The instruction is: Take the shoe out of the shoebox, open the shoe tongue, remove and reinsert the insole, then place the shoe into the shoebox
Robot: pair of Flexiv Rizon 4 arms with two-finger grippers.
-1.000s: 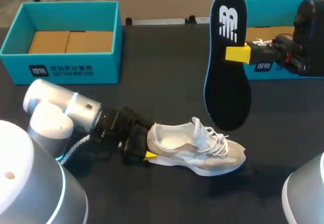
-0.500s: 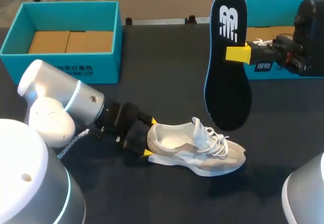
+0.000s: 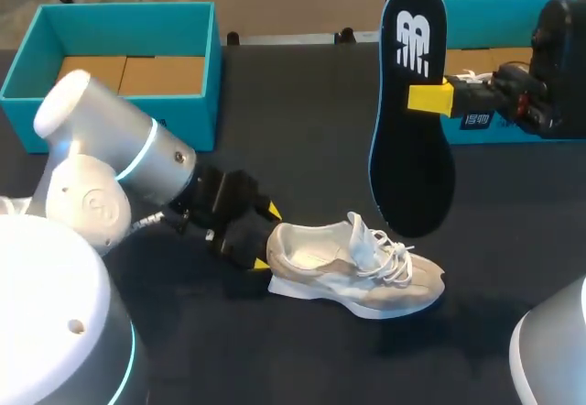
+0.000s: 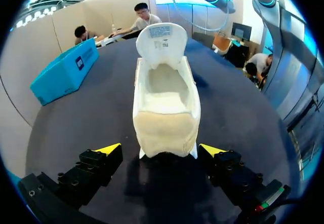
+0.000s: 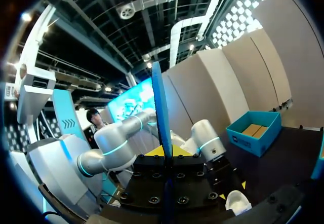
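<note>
The black, blue-edged foam insole hides the far finger of the right gripper and part of the teal cardboard shoebox behind it. From the left wrist, the raised tongue of the beige mesh sneaker hides its toe.

The left arm is silver-white with a glowing cyan ring; its pincer is black, yellow-tipped.

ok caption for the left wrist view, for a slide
Open left pincer with its yellow tips either side of the shoe heel, not touching; tongue flipped up.
</note>
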